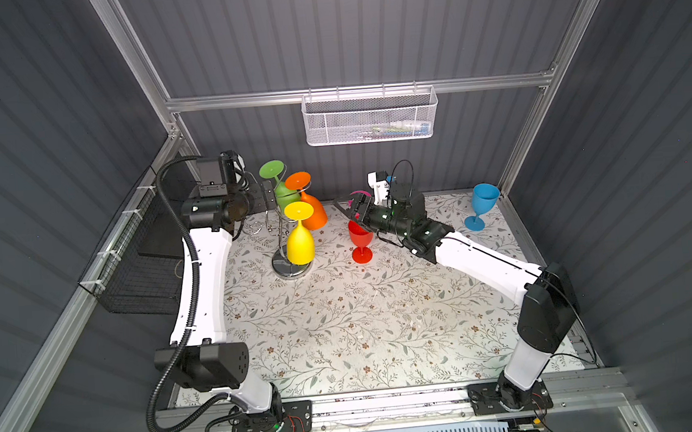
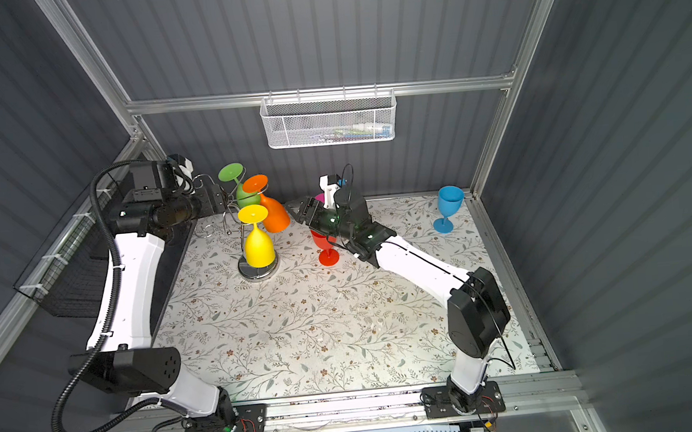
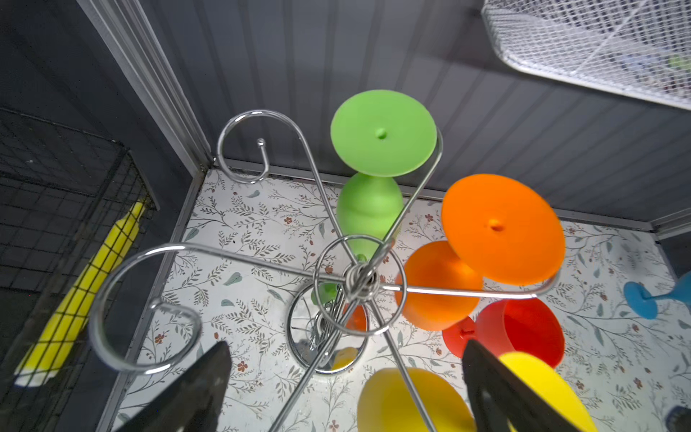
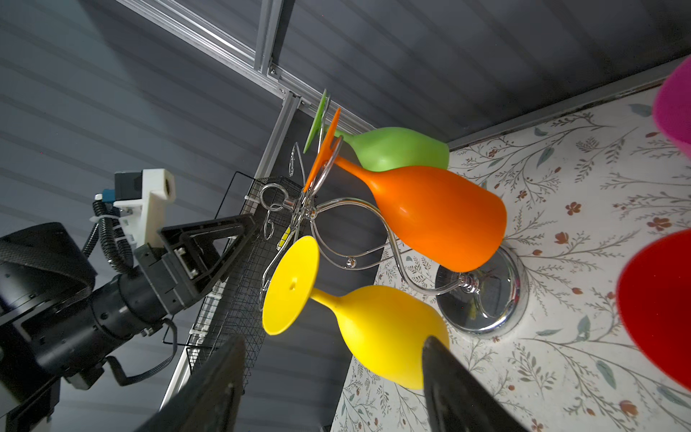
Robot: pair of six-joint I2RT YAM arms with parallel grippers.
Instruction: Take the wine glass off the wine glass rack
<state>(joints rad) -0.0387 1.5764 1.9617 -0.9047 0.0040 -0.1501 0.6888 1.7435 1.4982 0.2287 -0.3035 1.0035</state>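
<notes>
Looks like the approach: the right claw [image 4: 332, 338], apart and empty, has the yellow glass [image 4: 389, 336] just ahead. The left claw [image 3: 346, 344], also apart, hovers with the rack [image 3: 359, 280] just below. Next move, likely: grip the glass and unhook it.

Rack [image 1: 284, 267] is chrome, tabletop [image 1: 344, 329] floral — green glass [image 1: 287, 195], orange glass [image 1: 316, 218], yellow glass [image 1: 299, 245].

A white mesh basket [image 1: 371, 117] hangs on the back rail [image 1: 244, 100], high behind the right claw [image 1: 346, 209]; its contents are too blurred to name. A black wire basket [image 1: 132, 278] sits on the side frame [image 1: 53, 341], outward of and below the left claw [image 1: 268, 196], holding a yellow object [image 3: 80, 299]. A floral cloth [image 1: 364, 328] lies under both claws.
</notes>
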